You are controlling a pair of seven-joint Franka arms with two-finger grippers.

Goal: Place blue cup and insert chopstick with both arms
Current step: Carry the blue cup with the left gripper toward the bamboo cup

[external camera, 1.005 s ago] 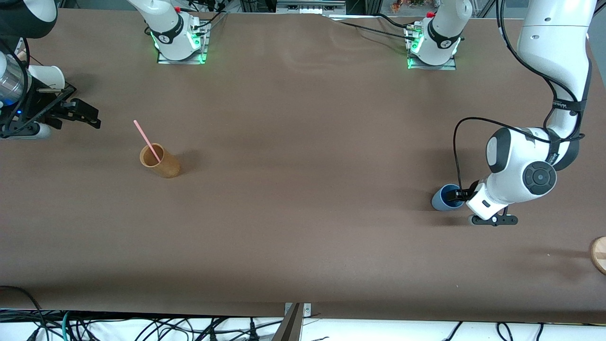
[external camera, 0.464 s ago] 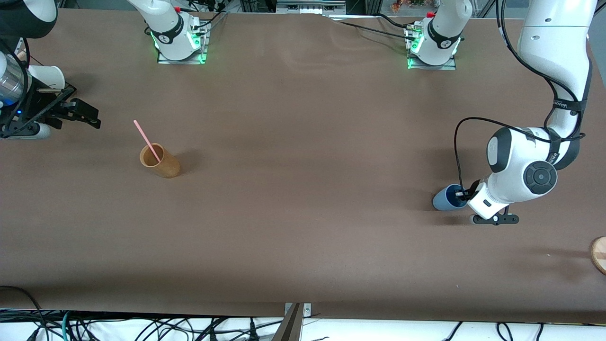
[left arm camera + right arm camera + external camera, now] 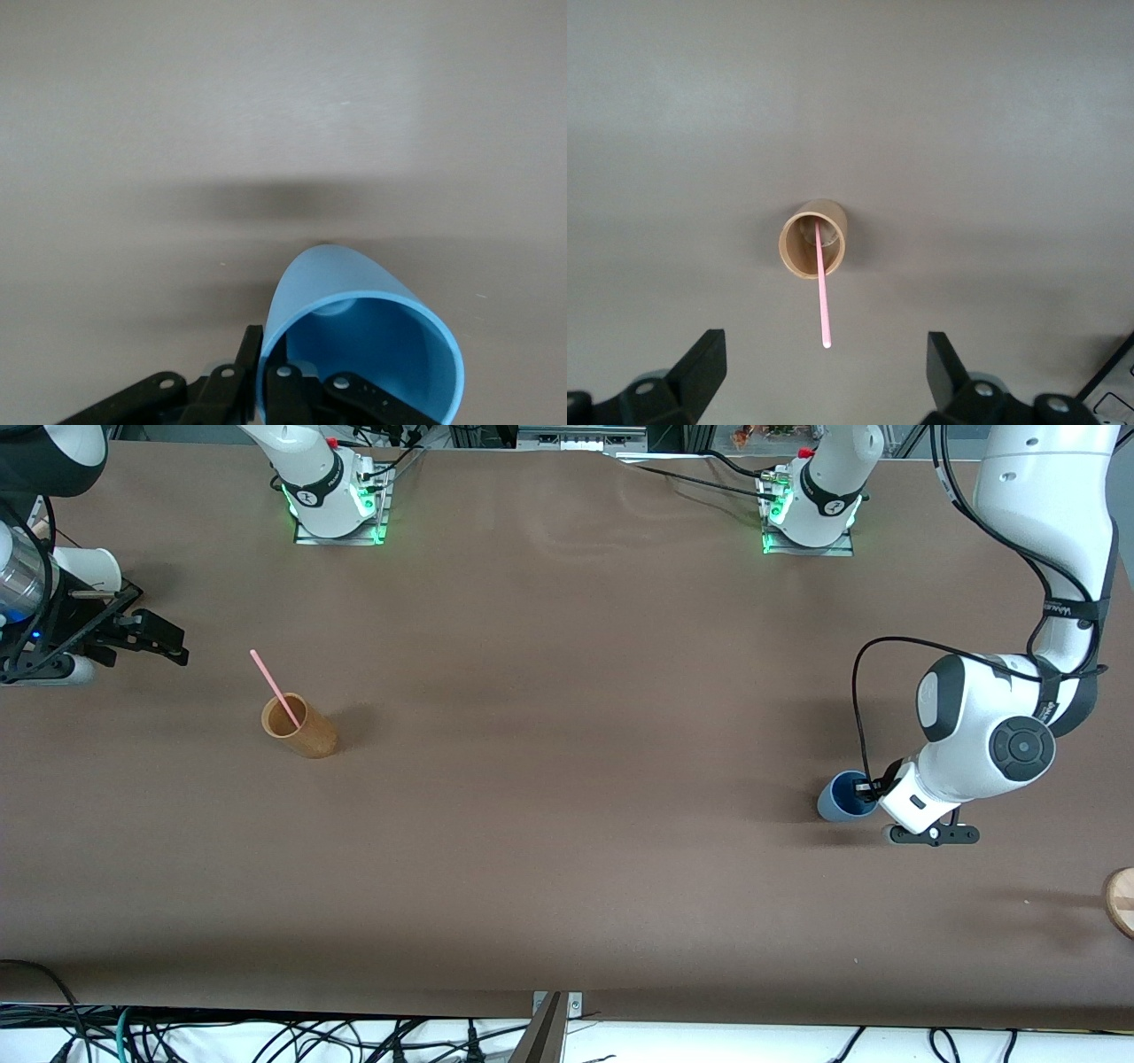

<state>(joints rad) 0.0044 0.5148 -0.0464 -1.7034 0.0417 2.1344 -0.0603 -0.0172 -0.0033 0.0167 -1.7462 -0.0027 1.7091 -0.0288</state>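
The light-blue cup [image 3: 837, 801] is near the left arm's end of the table. My left gripper [image 3: 865, 787] is shut on its rim, one finger inside and one outside, and the cup is tilted. In the left wrist view the cup [image 3: 354, 310] fills the lower part, with the left gripper [image 3: 267, 354] pinching its wall. The pink chopstick [image 3: 273, 685] leans in the tan cup [image 3: 301, 729] near the right arm's end. My right gripper [image 3: 159, 640] is open and empty, beside the tan cup, and waits. The right wrist view shows the tan cup [image 3: 812, 239], the chopstick [image 3: 822, 297] and the right gripper [image 3: 824, 343].
A white cup [image 3: 89, 567] stands by the right arm at the table's end. A round wooden piece [image 3: 1122, 900] lies at the table's edge at the left arm's end. The two arm bases [image 3: 337, 500] [image 3: 811, 509] stand along the table's edge farthest from the front camera.
My left gripper has closed on the blue cup's rim. The right arm, tan cup and chopstick have not moved.
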